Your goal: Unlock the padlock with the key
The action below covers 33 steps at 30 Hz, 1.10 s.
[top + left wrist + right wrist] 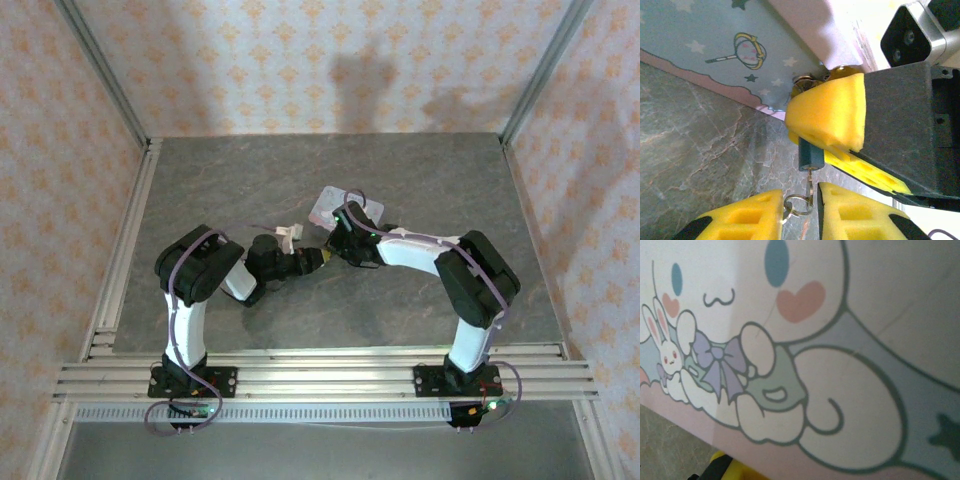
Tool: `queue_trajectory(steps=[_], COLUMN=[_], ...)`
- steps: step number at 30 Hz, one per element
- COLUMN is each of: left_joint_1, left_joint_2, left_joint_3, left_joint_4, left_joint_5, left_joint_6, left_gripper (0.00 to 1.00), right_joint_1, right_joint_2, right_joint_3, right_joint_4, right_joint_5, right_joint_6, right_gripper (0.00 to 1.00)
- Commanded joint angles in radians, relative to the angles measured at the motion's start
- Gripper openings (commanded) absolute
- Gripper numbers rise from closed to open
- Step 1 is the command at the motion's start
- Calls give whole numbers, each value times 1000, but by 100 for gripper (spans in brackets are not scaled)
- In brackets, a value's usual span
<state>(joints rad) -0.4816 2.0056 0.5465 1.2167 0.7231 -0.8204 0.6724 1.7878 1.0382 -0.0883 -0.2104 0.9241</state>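
The grey marbled worktop (250, 180) sits inside patterned walls. The two arms reach in from its near edge and meet near the middle.

Just beyond that spot lies a flat pastel tin (345, 207). The right wrist view shows its lid close up, with a white cartoon figure on blue and pink. The left wrist view shows its blue, star-printed side.

The right gripper (345, 247) sits at the tin's near edge and is clenched on the padlock (809, 156). In the left wrist view, its yellow foam pads (830, 112) press on the small dark teal body from above and below. Only the lower end of the body sticks out. A bit of metal shows above the upper pad, against the tin.

The left gripper (799, 212) faces it from just beside, with its two yellow fingers (742, 220) a narrow gap apart.

The key (810, 181) is a thin pale sliver. It runs from the padlock's exposed end down into that gap, and its small wire ring (796, 205) touches the left finger. I cannot tell whether the fingers actually pinch the key or only flank it.
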Motion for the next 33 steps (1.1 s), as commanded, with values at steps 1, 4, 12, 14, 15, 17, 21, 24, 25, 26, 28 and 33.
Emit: queue_trajectory(steps=[1,4,12,14,15,17,21,24,25,26,28,33], left_joint_1=[7,6,-6,-6,-6,-6,-5,-6,-6,-6,-7,-26], left_joint_2=[21,22,21,15,8,-6,-25,-35,-37,-40,-48,-90], left_joint_3=[-13,-10,5,4,5,9,39,70,80,85,90,78], left_joint_4=[12,11,17,17,11,-12,-81,-156,-179,-194,-210,-281], left_joint_5=[-10,-7,1,-5,-10,-19,-27,-31,-32,-34,-39,-80], left_joint_6=[0,-1,-13,-13,-7,8,45,99,121,140,174,294], left_gripper=[22,21,4,0,0,0,0,0,0,0,0,0], right_joint_1=[-3,-3,-2,-2,-2,-2,-2,-1,0,0,0,0], right_joint_2=[-1,-3,-7,-6,-7,-9,-11,-10,-8,-9,-5,5], right_joint_3=[26,25,13,10,7,1,-6,-12,-13,-13,-12,1], right_joint_4=[10,15,31,33,35,42,50,61,62,66,65,59], right_joint_5=[-14,-17,-14,-14,-16,-20,-36,-49,-54,-58,-66,-76], right_joint_6=[24,31,47,48,50,55,58,65,68,68,71,80], right_gripper=[0,0,0,0,0,0,0,0,0,0,0,0])
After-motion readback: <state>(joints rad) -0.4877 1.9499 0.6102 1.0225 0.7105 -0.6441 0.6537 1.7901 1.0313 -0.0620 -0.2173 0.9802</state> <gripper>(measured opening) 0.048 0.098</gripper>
